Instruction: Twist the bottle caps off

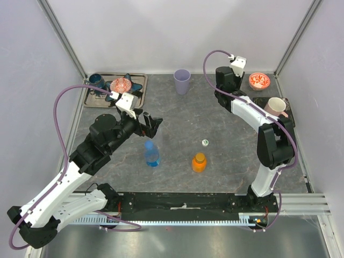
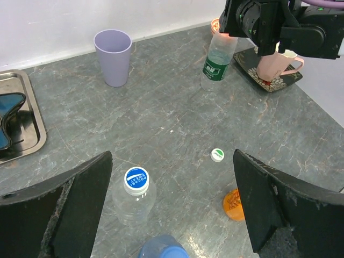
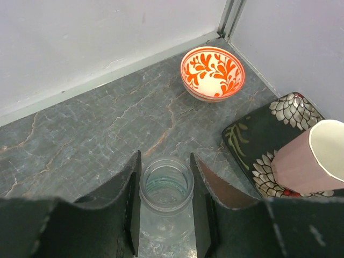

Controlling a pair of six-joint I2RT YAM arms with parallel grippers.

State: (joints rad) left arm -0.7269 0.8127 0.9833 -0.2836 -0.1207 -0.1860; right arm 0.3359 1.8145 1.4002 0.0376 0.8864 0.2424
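My right gripper [image 3: 165,200] is shut on the neck of the clear bottle with the green label [image 3: 166,188], whose mouth is open with no cap on it. The bottle stands at the back right [image 2: 216,62]. Its white and green cap [image 1: 205,142] lies on the table, also in the left wrist view [image 2: 217,155]. My left gripper [image 2: 172,207] is wide open and empty above a clear bottle [image 2: 131,204] with a white cap with a blue top [image 2: 136,180]. The capped blue bottle [image 1: 152,154] and the capped orange bottle [image 1: 199,162] stand near the front.
A lilac cup [image 1: 181,81] stands at the back middle. A metal tray [image 1: 141,80] with dishes is at the back left. A red-patterned bowl [image 3: 212,72] sits in the back right corner, beside a pink mug [image 3: 314,161] on a dark plate [image 3: 258,140].
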